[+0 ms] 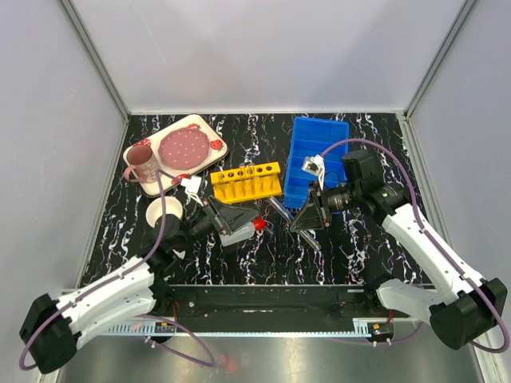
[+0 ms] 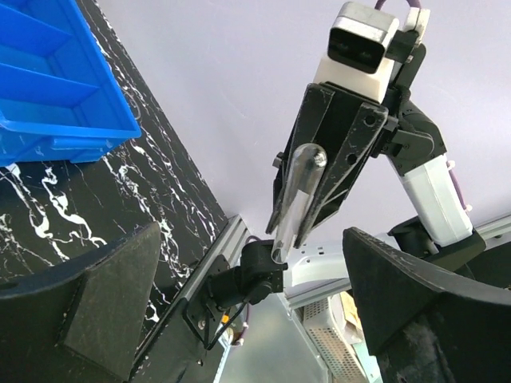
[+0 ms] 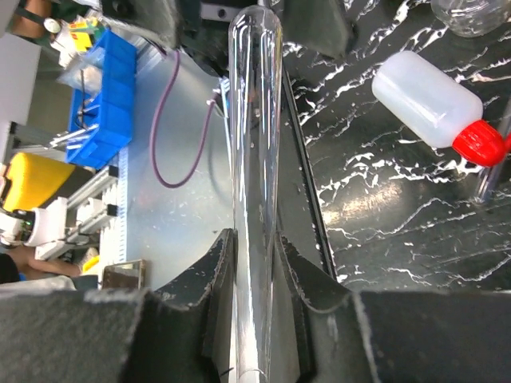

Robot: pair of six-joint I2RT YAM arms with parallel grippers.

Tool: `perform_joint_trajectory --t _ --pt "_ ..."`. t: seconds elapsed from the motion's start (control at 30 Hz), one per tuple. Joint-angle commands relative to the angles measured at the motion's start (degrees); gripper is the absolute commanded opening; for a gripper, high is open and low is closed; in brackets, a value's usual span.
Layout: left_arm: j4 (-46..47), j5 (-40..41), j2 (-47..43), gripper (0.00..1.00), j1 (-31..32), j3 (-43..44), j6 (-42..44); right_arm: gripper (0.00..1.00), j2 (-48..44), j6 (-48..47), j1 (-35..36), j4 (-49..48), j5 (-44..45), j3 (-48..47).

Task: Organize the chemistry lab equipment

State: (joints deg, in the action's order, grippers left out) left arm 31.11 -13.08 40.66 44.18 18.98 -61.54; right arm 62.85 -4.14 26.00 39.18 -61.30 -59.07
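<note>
A: Black marbled table (image 1: 319,255), grey walls. Right gripper (image 1: 302,219)?
B: Clamped on a clear test tube (image 3: 254,199), held aloft near the yellow rack (image 1: 246,182).
A: Left gripper (image 1: 239,217)?
B: Jaws wide apart (empty), beside the lying squeeze bottle (image 3: 423,100).

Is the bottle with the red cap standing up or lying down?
Lying down. The squeeze bottle rests on its side on the table, with its red cap pointing sideways.

glass flask (image 3: 473,14) half beyond top edge
</note>
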Motion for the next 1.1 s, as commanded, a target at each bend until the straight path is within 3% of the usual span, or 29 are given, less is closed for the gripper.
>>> perform_joint_trajectory --t 0.0,0.33,0.43,0.63,0.87,1.07 --pt "12.4 -1.2 4.2 0.98 1.0 3.0 -2.4 0.18 -0.4 8.3 -0.9 -7.8 -5.0 0.6" --pt "11.2 -1.7 11.4 0.82 2.9 9.0 -0.7 0.19 -0.7 9.0 -1.1 -8.6 -5.3 3.1" --pt "7.7 -2.2 12.9 0.76 3.4 11.7 0.4 0.19 -0.7 8.9 -1.3 -8.8 -5.3 3.3" --pt "-9.4 -1.4 16.1 0.72 4.0 19.9 3.5 0.19 -0.7 8.5 -1.2 -8.8 -5.2 3.5" --pt "-15.0 -2.9 18.8 0.49 4.2 24.9 5.5 0.18 -1.1 8.4 -1.2 -8.7 -5.1 3.8" --pt "-17.1 -6.1 19.8 0.42 4.3 27.2 6.5 0.18 -1.6 6.9 -1.2 -8.0 -4.7 4.0"
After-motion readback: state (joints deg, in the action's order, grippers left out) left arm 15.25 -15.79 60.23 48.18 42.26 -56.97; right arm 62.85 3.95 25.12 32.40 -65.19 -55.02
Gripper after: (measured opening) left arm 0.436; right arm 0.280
